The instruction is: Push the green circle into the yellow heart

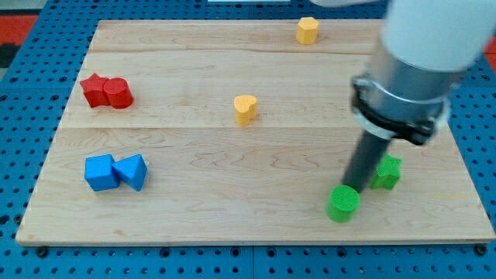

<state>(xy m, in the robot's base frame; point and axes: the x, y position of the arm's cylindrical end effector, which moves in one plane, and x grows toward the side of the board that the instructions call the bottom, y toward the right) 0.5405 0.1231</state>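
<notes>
Rod tip: my tip (pixel 353 188) stands at the far-right edge of the green circle (pixel 342 204), touching or nearly so; contact cannot be confirmed.
Pincer: none fitted; the arm ends in a plain dark rod, so no open or closed state applies.
Green circle: near-right part of the bench (pixel 232 225), close to its near edge.
Yellow heart (pixel 246 109): mid-bench, well apart from the circle, to its far left.
Governing relation: the heart lies far-left of the circle, whereas my tip sits on the circle's far-right side; judged, the tip needs the near-right side to push on line.
Green star (pixel 386 171): just right of the rod, partly hidden.
</notes>
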